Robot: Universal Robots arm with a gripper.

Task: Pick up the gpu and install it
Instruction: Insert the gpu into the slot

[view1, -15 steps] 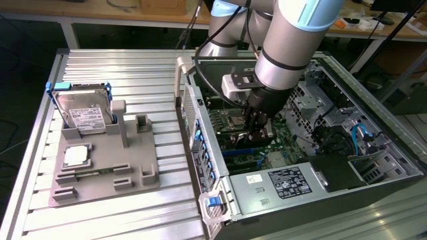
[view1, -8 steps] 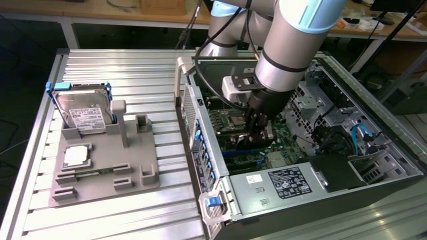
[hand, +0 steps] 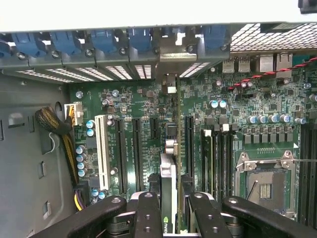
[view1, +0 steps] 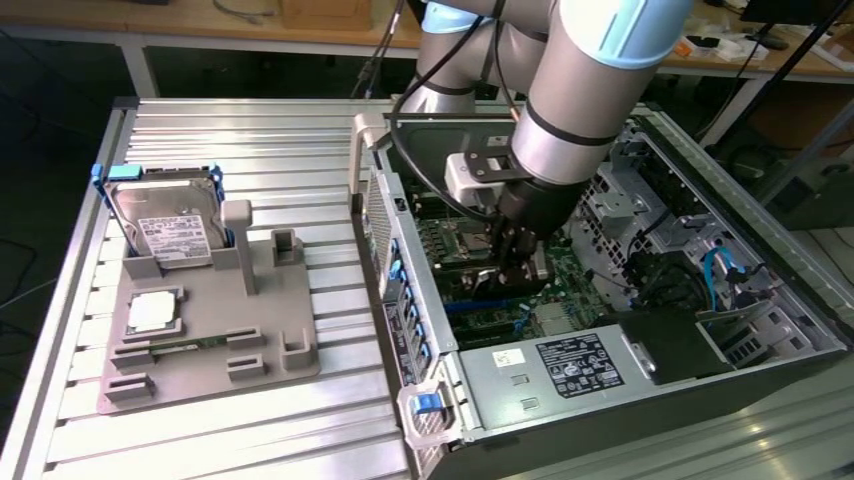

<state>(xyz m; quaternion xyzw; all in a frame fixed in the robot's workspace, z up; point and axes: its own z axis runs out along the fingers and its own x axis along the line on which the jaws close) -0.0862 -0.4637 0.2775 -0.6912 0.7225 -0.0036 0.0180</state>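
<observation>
Tool (view1: 518, 252) clamped on gpu (hand: 168, 171). Card sits edge-on between black fingers (hand: 148, 210), at tool's 6 o'clock in exterior view, over green motherboard (hand: 143, 99). Thin, silvery-grey edge; long black slots (hand: 121, 153) alongside.

The whole job sits on a ribbed aluminium table (view1: 267, 130), its slats running across under everything. Right beneath the claw (view1: 518, 265) an open computer case (view1: 387, 212) lies on its side on those slats, with the claw reaching down inside it. Well clear of the claw, past the case's wall toward the exterior view's left, a flat grey fixture plate (view1: 287, 345) rests directly on the table.
</observation>
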